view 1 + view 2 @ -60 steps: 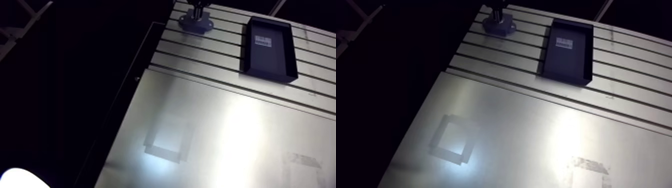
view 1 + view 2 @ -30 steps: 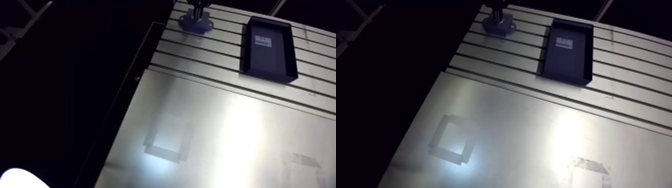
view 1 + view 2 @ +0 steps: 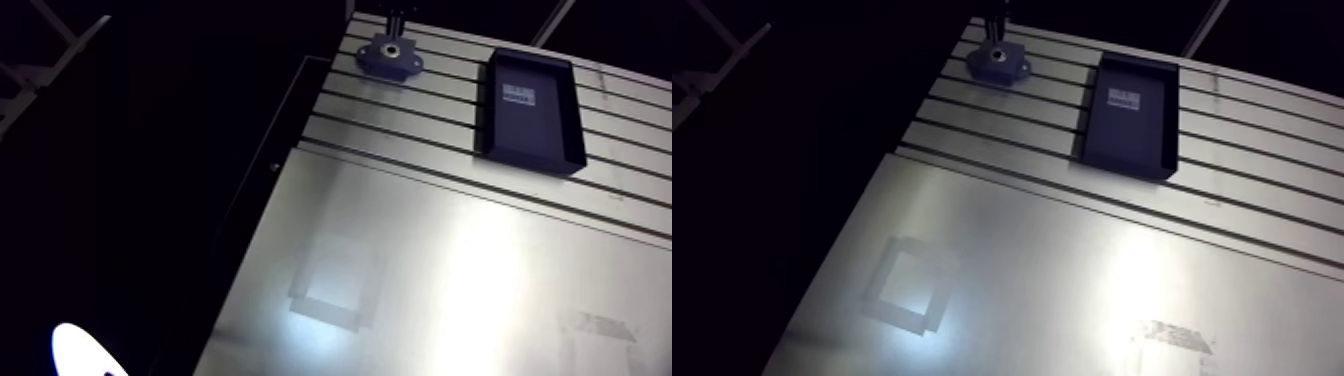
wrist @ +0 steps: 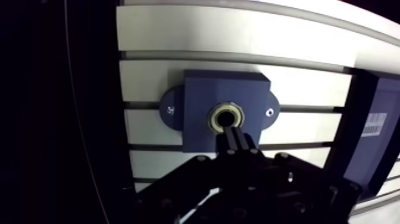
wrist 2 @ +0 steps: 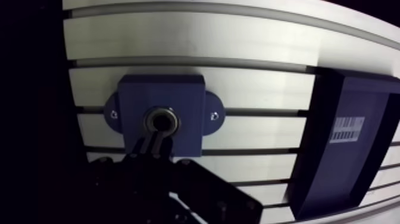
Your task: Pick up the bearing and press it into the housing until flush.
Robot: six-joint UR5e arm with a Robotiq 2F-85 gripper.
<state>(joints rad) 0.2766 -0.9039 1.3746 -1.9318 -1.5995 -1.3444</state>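
Wrist view: my hand is clenched, its two fingers pressed side to side with nothing held between them. Their tips sit just at the near edge of the bearing. The bearing is seated in the round bore at the middle of the dark blue housing, its pale metal ring showing around a dark centre. I cannot tell whether it lies flush with the housing's face. The housing rests flat on the slotted bench, near the bench's edge, with a rounded mounting ear on each side. Beside it, apart from it, stands a dark rectangular tray with a white barcode label inside. In the arm view my hand comes down over the housing at the far end of the bench, and a faint square outline marks the smooth plate nearer the camera.
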